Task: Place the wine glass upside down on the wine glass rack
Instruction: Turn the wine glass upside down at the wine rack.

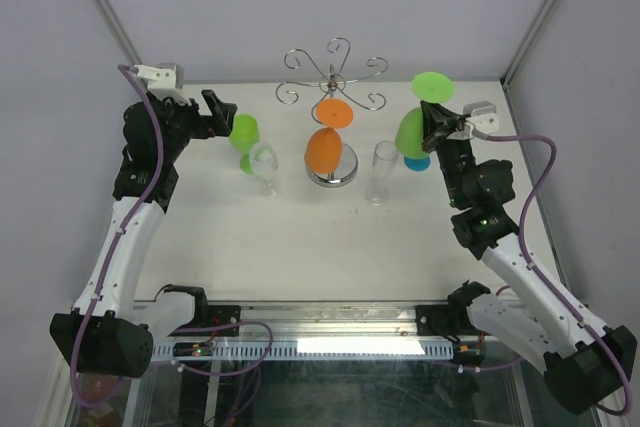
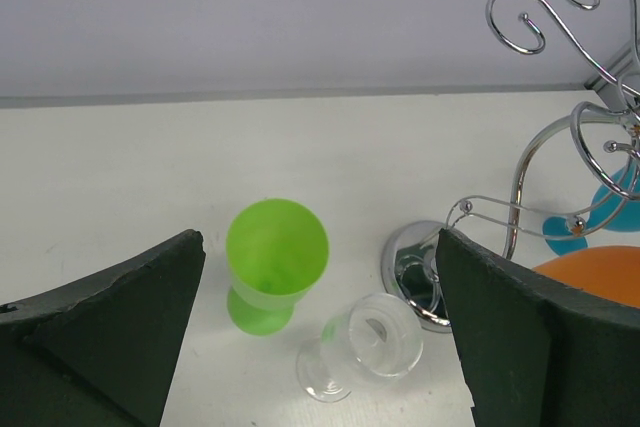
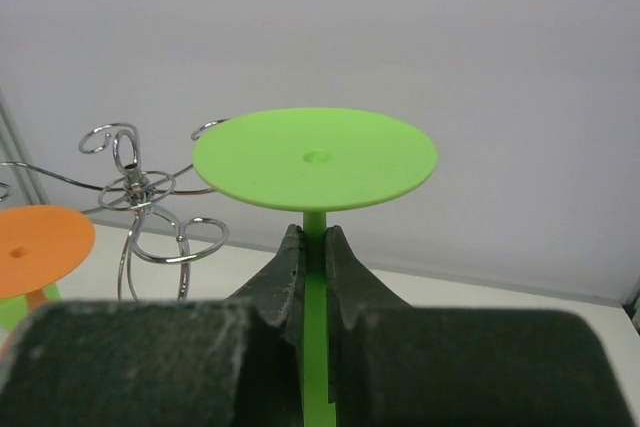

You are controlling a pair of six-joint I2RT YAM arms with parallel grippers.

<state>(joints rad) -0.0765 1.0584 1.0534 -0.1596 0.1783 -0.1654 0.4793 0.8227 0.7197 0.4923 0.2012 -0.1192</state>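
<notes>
Upside down, the green wine glass (image 3: 315, 159) shows a flat round foot; right jaws clench its stem, left jaws released.

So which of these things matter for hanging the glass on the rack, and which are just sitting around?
In the job: green wine glass, held inverted by its stem; right gripper; wine glass rack.
Lying about: short green cup; small clear glass; tall clear glass; blue glass; orange glass at the rack.

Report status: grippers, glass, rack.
Left gripper open, empty. Right gripper shut on inverted green glass stem, right of rack. Orange glass hangs on rack's near side.
</notes>
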